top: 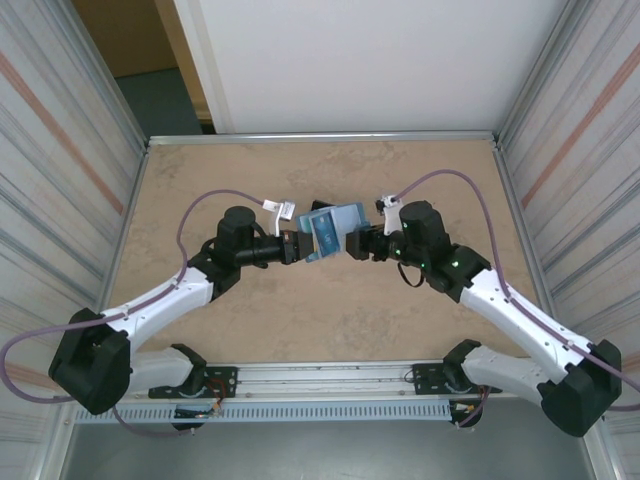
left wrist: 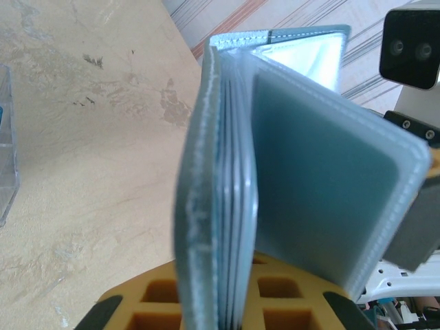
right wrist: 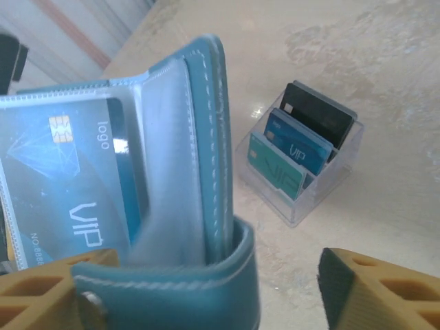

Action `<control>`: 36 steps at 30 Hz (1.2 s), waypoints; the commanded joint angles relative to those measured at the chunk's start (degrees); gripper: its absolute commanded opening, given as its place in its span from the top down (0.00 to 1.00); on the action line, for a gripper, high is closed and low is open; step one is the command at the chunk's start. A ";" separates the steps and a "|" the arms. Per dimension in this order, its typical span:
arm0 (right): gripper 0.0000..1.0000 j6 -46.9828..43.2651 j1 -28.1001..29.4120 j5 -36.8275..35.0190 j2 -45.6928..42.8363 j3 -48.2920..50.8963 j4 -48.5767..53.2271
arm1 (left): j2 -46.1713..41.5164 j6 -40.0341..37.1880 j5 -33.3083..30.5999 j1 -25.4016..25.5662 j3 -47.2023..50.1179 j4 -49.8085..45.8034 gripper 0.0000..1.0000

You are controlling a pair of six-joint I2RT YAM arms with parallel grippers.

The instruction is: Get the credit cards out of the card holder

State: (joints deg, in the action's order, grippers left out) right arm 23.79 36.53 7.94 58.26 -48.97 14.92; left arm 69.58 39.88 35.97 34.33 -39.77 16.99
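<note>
Two grippers flank the card holder (top: 332,230) mid-table: the left gripper (top: 296,247), at its nine o'clock, pinches one cover, while the right gripper (top: 352,243), at three o'clock, stands spread. A blue credit card (right wrist: 62,179) sits in the holder's clear pocket.

A blue card (right wrist: 69,185) behind the clear pocket of the card holder (right wrist: 206,137) carries the word "logo" beside its gold chip (right wrist: 60,129). Lower down it has large pale letters "VIP", and along one edge a line that seems to begin "NO.688", with the rest cut off. All of this runs sideways in the right wrist view. In the clear tray (right wrist: 330,172), the middle card (right wrist: 297,148), also blue, reads "VIP". The teal card (right wrist: 275,165) reads "VIP" too; marks on the black card (right wrist: 320,113) are too small to read.
</note>
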 commanded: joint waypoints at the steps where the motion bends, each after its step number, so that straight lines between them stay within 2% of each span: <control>1: 0.29 1.75 -1.56 0.64 -3.77 1.55 0.77 | -1.78 -0.66 0.24 -0.39 -0.75 1.56 1.00; 8: 0.49 4.89 -6.28 6.35 -7.00 2.74 1.50 | -1.40 -1.28 0.16 -0.43 -1.31 0.50 1.00; 13: 0.53 6.25 -8.10 13.34 -7.11 2.26 0.36 | -0.90 -1.79 0.11 -0.42 -1.73 -0.33 1.00; 15: 0.49 6.61 -8.34 15.52 -6.89 1.97 -0.32 | -0.72 -1.77 0.15 -0.44 -1.85 -0.30 1.00; 18: 0.31 6.78 -8.44 17.19 -6.25 1.47 -0.84 | -0.48 -1.80 0.16 -0.44 -1.89 -0.27 1.00; 20: 0.23 6.62 -8.50 17.21 -5.37 1.33 -0.79 | -0.33 -1.80 0.40 -0.46 -1.98 -0.08 1.00; 24: 0.22 6.60 -8.58 17.35 -2.91 1.54 -1.36 | -0.32 -1.74 0.77 -0.42 -1.99 -0.03 1.00; 29: 0.35 7.70 -8.61 19.10 1.01 2.04 -4.95 | -0.07 -1.73 1.47 -0.44 -1.95 -0.13 1.00; 36: 0.75 9.64 -8.76 24.08 4.67 1.97 -9.89 | -0.13 -1.58 0.29 -0.48 -1.81 -1.28 1.00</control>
State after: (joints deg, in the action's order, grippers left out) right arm 32.45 28.14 28.60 62.02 -46.59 8.71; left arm 69.60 39.24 35.99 34.33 -39.77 15.97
